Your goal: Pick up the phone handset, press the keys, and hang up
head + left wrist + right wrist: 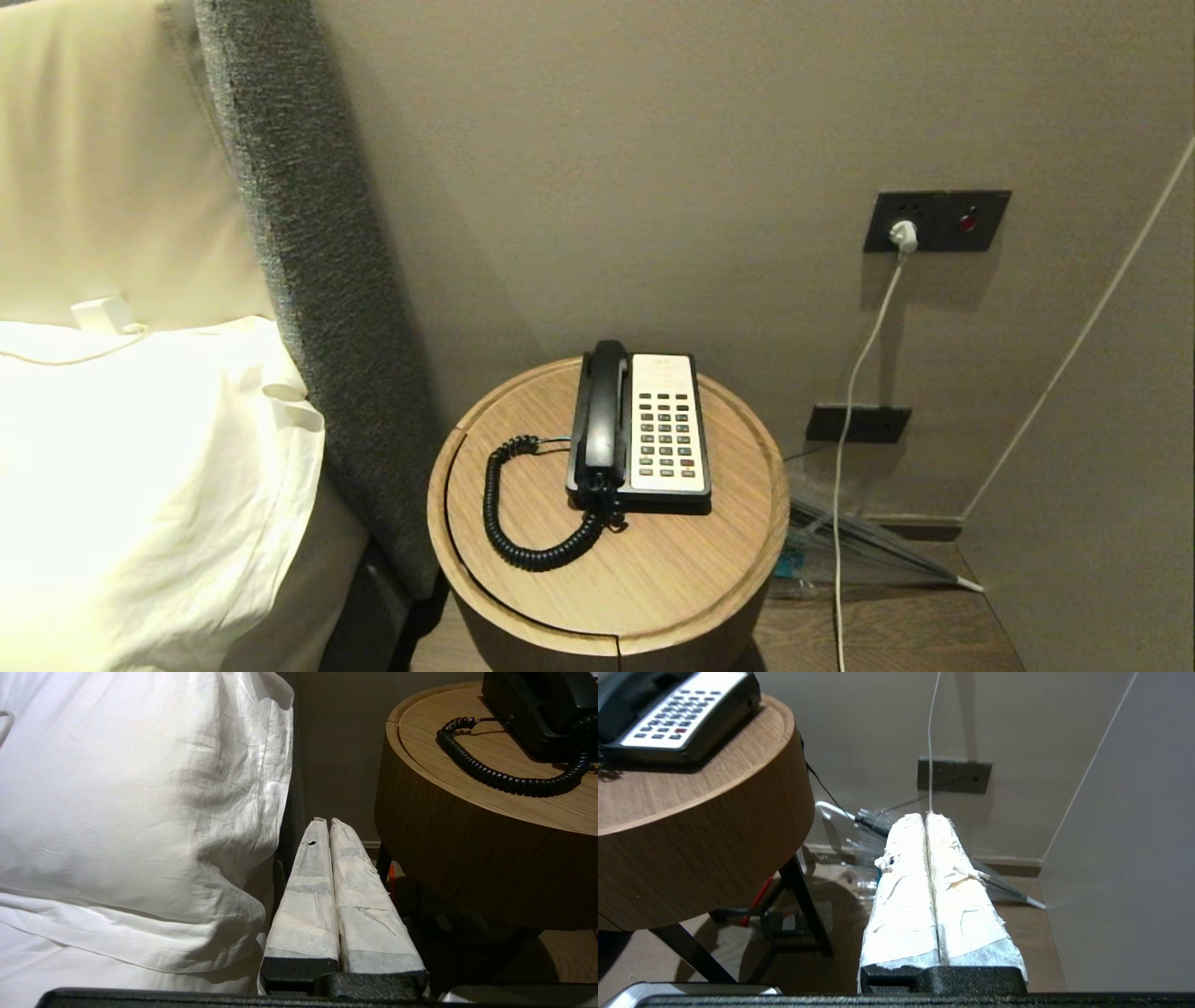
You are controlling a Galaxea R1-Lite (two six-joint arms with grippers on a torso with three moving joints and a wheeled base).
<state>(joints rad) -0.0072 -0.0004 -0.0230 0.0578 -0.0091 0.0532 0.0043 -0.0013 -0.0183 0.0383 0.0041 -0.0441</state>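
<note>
The phone handset (pixel 605 411) lies cradled beside the keys (pixel 666 434) mid-bench (pixel 560 597). Both the left end effector (pixel 329 823) and right end effector (pixel 926 817), pressed together, hang below the bench, outside the head view.

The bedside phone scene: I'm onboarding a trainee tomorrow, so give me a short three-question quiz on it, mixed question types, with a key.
1. True or false: the phone handset is lifted off the phone base.
2. Multiple choice: the coiled cord lies on the round wooden table toward
A. the pillow
B. the wall socket
C. the floor
3. Fill in: the left gripper and right gripper are both ____ and hold nothing.

Key: 1 false, it rests in its cradle beside the keys; 2 A; 3 shut.
</note>
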